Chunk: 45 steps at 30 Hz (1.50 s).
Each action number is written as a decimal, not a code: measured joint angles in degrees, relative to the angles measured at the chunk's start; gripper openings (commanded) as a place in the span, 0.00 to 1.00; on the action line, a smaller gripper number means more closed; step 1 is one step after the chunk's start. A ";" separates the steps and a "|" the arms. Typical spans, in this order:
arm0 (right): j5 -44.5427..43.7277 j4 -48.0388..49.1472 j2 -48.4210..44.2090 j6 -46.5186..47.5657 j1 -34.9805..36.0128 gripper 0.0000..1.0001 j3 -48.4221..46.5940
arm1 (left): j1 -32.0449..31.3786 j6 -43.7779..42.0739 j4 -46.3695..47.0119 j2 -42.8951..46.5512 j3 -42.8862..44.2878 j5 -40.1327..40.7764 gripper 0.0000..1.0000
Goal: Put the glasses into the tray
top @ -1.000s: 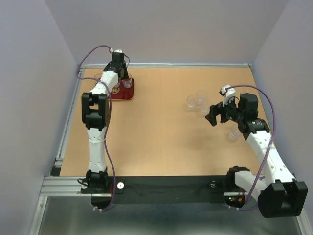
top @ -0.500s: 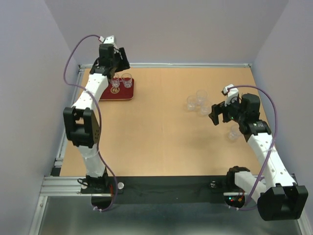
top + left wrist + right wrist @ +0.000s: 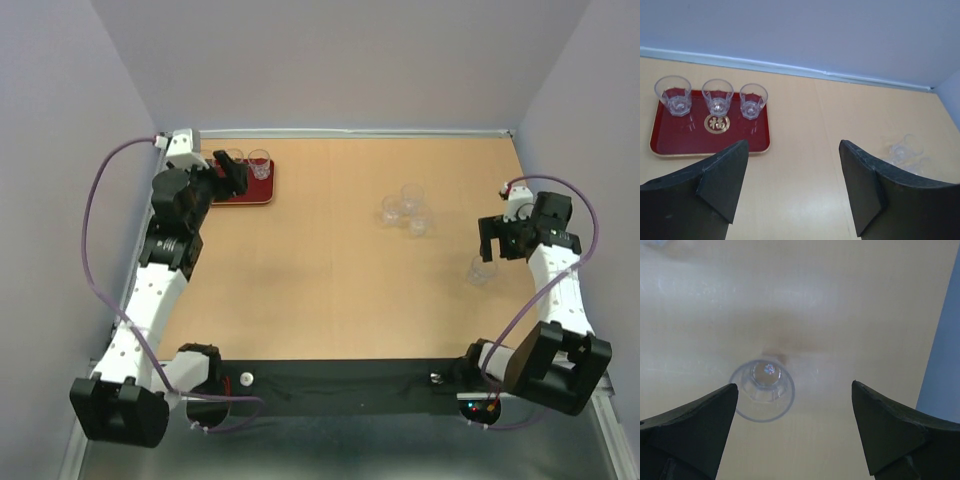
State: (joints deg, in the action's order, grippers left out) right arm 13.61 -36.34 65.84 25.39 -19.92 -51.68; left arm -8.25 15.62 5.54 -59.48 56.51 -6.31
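Observation:
The dark red tray (image 3: 248,192) lies at the far left of the table and holds three clear glasses in a row (image 3: 717,96) behind its gold emblem (image 3: 717,123). My left gripper (image 3: 228,175) is open and empty, just near of the tray (image 3: 670,142); its fingers frame bare table in the left wrist view (image 3: 792,146). A cluster of three glasses (image 3: 408,210) stands right of centre and shows faintly in the left wrist view (image 3: 902,150). A lone glass (image 3: 482,270) stands near the right edge. My right gripper (image 3: 497,238) is open above it, with the glass (image 3: 762,390) close to its left finger.
An aluminium rail (image 3: 340,131) runs along the table's far edge and another along the left edge (image 3: 128,300). Grey walls close in on the back and both sides. A black strip (image 3: 340,378) with the arm bases lies at the near edge.
My left arm has pulled back from over the tray toward the left, leaving the glasses in it. My right arm has swung right, from near the cluster to over the lone glass.

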 measured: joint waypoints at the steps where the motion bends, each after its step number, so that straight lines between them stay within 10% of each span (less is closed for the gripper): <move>1: 0.04 -1.20 0.74 1.03 -0.85 1.00 0.00 | 0.00 -0.39 -0.04 2.01 -2.29 0.15 0.85; 16: 5.29 -10.47 13.31 11.30 -7.13 0.75 -0.87 | -0.33 -3.65 -1.38 10.45 -13.86 -1.11 0.84; 27: 9.44 -10.73 17.64 12.20 -7.43 0.00 -2.03 | -0.31 -3.56 -0.72 10.51 -13.86 -5.03 0.84; 39: 15.78 -9.88 15.52 11.02 -6.49 0.01 -2.08 | -0.33 1.64 5.62 6.34 -14.12 -19.78 0.98; 45: 15.47 -8.39 12.61 5.31 7.41 0.01 -4.87 | -3.74 6.86 8.24 -0.33 -14.84 -24.74 0.98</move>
State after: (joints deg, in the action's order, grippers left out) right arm 29.08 -44.73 78.46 30.70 -12.51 -56.55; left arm -11.99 22.48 13.78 -59.81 41.67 -31.05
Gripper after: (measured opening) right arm 0.076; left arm 0.981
